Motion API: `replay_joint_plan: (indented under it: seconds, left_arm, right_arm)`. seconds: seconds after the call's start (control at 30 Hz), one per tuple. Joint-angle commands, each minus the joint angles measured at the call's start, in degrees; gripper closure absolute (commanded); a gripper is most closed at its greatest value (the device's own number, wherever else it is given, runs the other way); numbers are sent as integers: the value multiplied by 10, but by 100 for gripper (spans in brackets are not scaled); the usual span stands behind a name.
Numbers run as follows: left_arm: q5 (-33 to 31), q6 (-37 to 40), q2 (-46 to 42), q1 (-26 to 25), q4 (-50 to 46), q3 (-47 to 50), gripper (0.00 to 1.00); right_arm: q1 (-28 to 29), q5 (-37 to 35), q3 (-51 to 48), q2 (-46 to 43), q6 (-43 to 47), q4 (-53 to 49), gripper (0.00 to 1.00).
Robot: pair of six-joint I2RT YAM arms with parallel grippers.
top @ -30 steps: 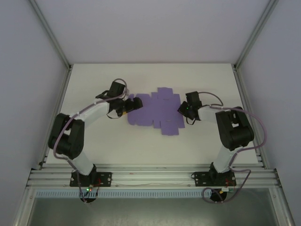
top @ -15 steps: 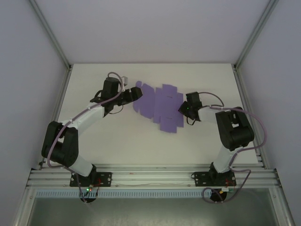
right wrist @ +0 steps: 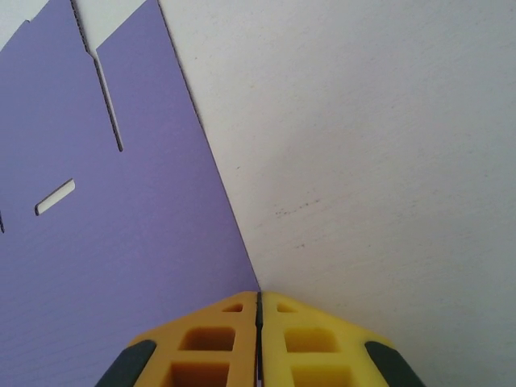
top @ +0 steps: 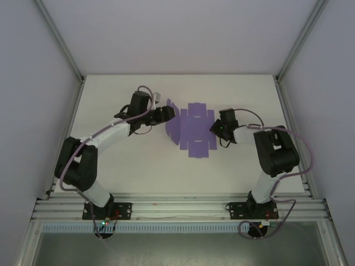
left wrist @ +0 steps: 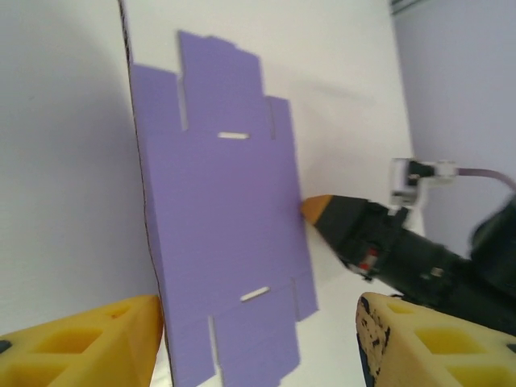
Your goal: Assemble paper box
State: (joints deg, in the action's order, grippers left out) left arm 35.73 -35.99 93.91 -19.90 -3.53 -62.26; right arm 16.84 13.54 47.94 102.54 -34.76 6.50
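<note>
Centre of top view: box sheet (top: 191, 130) runs up-frame between my wide left gripper (top: 168, 114) and closed right gripper (top: 213, 128).

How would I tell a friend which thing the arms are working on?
Start at the white table and look toward its middle, between the left arm and the right arm. There sits the paper box, a cut-out sheet of card with flaps and small slots. It is the one purple thing; the arms are black and white with yellow jaws.
</note>
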Motion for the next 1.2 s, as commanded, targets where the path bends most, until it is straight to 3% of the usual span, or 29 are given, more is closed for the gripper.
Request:
replay_joint_plan:
  seconds: [0.0,0.33,0.4,0.6,0.63,0.7,0.77,0.83,0.87,0.9,1.17]
  left_arm:
    - [-22,8,35,-12,-33,-19,36]
    - [-76,29,51,-16,-67,-42,49]
    - [-95,39,45,-16,-75,-44,56]
    - [-145,73,19,-16,-101,-61,94]
    - [-144,77,10,-17,-101,-63,100]
    - [-135,82,-15,-17,-94,-61,100]
    - [-114,85,-50,-17,-79,-51,100]
    - [-84,82,-95,-16,-51,-33,100]
    - [-69,77,-119,-16,-33,-23,100]
    - [-54,71,-142,-16,-12,-12,100]
    - [45,-20,-286,-13,130,67,100]
  right_arm:
    - [14,37,-45,66,-5,-133,92]
    - [15,28,-50,64,-6,-133,92]
    - [14,25,-48,62,-4,-136,92]
    - [14,9,-18,2,25,-192,84]
    - [13,-2,-8,-24,34,-209,81]
    - [11,-40,16,-75,52,-254,74]
    - [-3,-82,44,-133,72,-306,56]
    - [-24,-77,56,-198,92,-323,32]
    - [-36,-59,55,-229,100,-320,9]
    - [-48,-36,52,-260,108,-313,0]
    - [-119,226,8,-418,162,-220,0]
